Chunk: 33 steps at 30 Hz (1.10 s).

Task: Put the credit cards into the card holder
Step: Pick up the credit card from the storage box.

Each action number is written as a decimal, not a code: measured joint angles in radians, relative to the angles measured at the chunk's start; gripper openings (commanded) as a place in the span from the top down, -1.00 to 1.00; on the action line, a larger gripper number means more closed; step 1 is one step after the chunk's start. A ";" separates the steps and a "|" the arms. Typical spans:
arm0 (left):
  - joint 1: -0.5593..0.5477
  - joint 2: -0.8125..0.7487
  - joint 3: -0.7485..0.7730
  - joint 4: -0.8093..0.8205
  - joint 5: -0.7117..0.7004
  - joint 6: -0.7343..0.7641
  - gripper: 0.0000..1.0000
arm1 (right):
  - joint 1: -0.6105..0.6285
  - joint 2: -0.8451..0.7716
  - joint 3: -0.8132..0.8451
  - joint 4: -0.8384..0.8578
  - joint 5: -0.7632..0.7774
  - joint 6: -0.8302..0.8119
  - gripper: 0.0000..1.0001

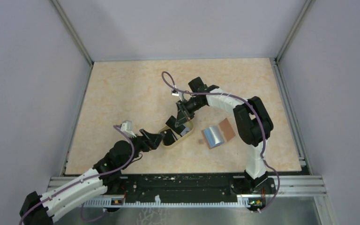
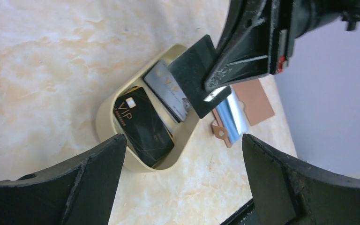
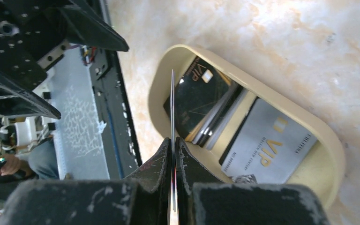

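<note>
An oval tan dish (image 1: 182, 141) holds several credit cards: a black VIP card (image 2: 143, 124) (image 3: 197, 96), a silver VIP card (image 3: 269, 145) and others stacked between them. My right gripper (image 3: 173, 143) (image 1: 180, 120) is shut on one black credit card (image 2: 194, 75), lifted above the dish and seen edge-on (image 3: 172, 103) in the right wrist view. My left gripper (image 2: 183, 143) (image 1: 163, 138) stands wide open at the dish's near-left end with nothing between its fingers. The card holder (image 1: 218, 133) (image 2: 232, 119) lies open right of the dish, light blue inside up.
The dish rim (image 2: 104, 117) (image 3: 243, 70) sits just ahead of the left fingers (image 3: 89, 30). The black base rail (image 1: 178, 185) runs along the table's near edge. Grey walls enclose the table on three sides.
</note>
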 measured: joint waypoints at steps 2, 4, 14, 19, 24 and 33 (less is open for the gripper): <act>0.000 -0.047 -0.047 0.071 0.023 0.035 -0.96 | -0.002 0.000 -0.003 -0.004 -0.039 -0.006 1.00; 0.000 -0.054 -0.067 0.136 0.045 0.065 -0.96 | -0.003 0.000 -0.003 -0.004 -0.076 -0.014 1.00; 0.193 0.256 -0.087 0.581 0.312 0.124 -0.54 | -0.005 0.000 -0.003 -0.008 -0.174 -0.060 1.00; 0.333 0.472 -0.095 0.805 0.515 0.074 -0.18 | -0.008 0.000 -0.003 -0.009 -0.201 -0.069 1.00; 0.370 0.687 -0.080 0.982 0.668 0.021 0.07 | -0.008 0.000 -0.003 -0.011 -0.232 -0.078 1.00; 0.428 1.083 -0.002 1.324 0.870 -0.098 0.18 | -0.008 0.000 -0.007 -0.031 -0.260 -0.093 1.00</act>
